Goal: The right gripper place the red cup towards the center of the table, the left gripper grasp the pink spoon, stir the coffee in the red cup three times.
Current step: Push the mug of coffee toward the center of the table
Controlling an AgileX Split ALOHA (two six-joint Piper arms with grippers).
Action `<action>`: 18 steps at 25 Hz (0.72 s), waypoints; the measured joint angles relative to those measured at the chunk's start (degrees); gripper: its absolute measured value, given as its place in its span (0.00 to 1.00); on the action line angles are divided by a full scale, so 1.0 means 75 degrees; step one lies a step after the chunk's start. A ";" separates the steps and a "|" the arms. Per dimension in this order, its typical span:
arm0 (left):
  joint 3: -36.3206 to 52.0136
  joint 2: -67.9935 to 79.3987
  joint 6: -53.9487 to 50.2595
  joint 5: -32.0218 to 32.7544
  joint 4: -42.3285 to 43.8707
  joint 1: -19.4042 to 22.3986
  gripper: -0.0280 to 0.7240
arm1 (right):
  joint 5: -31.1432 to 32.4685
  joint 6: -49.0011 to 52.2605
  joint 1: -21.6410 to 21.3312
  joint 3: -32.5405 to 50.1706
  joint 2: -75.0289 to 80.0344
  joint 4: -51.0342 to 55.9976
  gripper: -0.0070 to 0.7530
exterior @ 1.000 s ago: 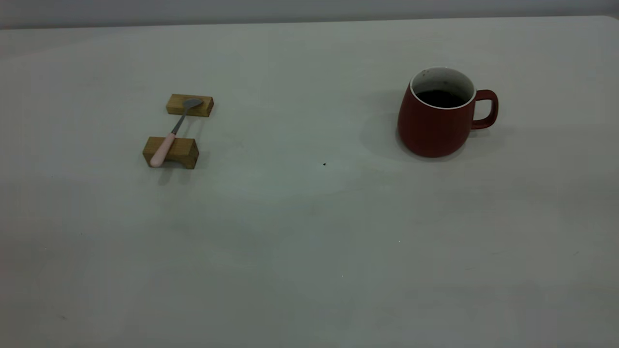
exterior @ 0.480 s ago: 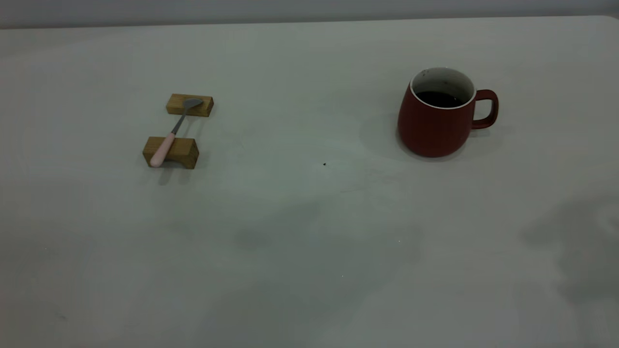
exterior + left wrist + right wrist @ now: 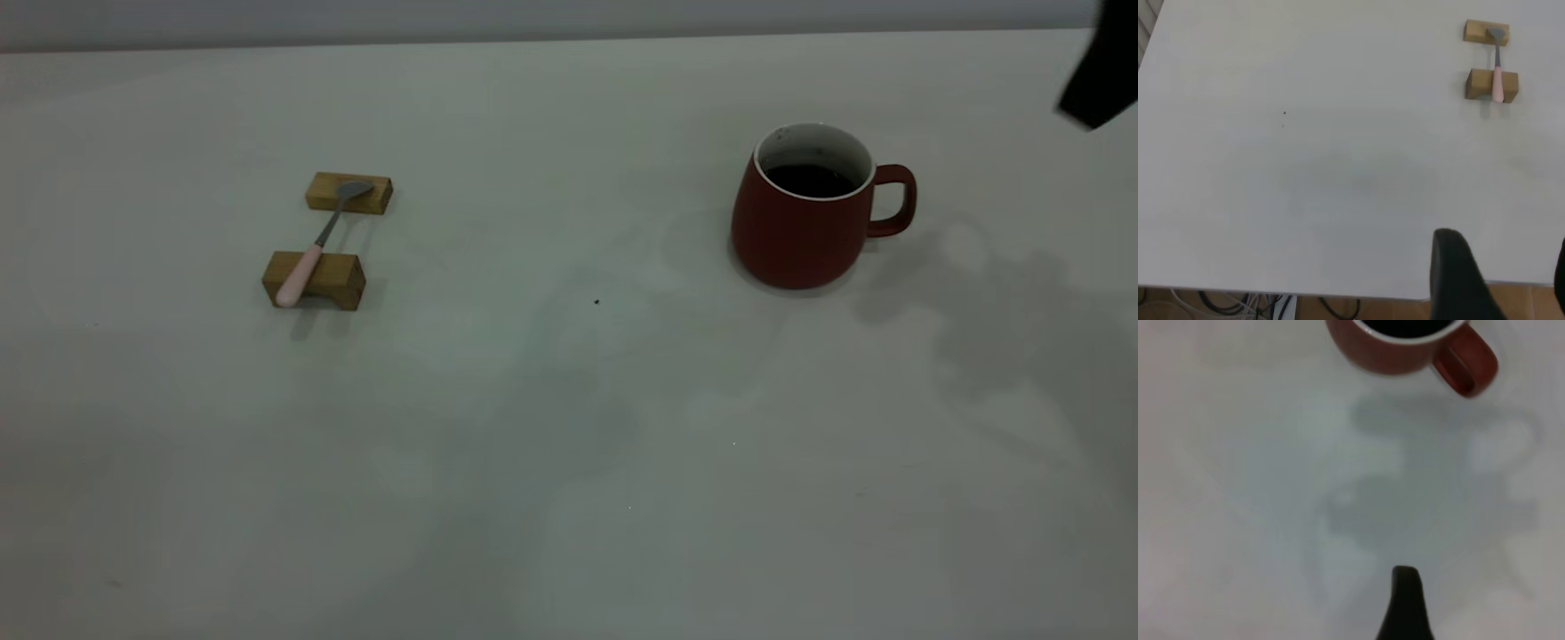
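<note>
The red cup [image 3: 805, 213] stands upright on the right side of the table [image 3: 569, 427], with dark coffee [image 3: 809, 181] inside and its handle [image 3: 893, 200] turned right. At the left, the pink spoon [image 3: 313, 247] lies bridged across two tan wooden blocks [image 3: 314, 280]. A dark part of the right arm [image 3: 1098, 71] shows at the upper right, apart from the cup. In the right wrist view one finger [image 3: 1406, 603] hangs well short of the cup [image 3: 1395, 350], nothing beside it. My left gripper [image 3: 1501, 280] is open over the table's near edge, far from the spoon [image 3: 1497, 75].
The two blocks [image 3: 1486, 32] carry the spoon above the surface. A tiny dark speck [image 3: 596, 302] lies mid-table. Below the table edge in the left wrist view are a wooden floor [image 3: 1531, 303] and cables [image 3: 1238, 307]. Arm shadows fall across the table's front and right.
A dark part of the right arm has come into the exterior view at the upper right, and arm shadows have spread over the table toward the cup. Cup and spoon have not moved.
</note>
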 joint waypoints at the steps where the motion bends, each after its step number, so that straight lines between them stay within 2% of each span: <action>1: 0.0000 0.0000 0.0000 0.0000 0.0000 0.0000 0.61 | -0.0017 -0.0087 0.0018 -0.0178 0.0275 -0.0019 0.86; 10: 0.0000 0.0000 0.0000 0.0000 0.0000 0.0000 0.61 | -0.0109 -0.1335 0.0231 -0.1798 0.2468 -0.0240 0.86; 18: 0.0000 0.0000 0.0000 0.0000 0.0000 0.0000 0.61 | -0.0128 -0.2003 0.0570 -0.2655 0.3384 -0.0276 0.85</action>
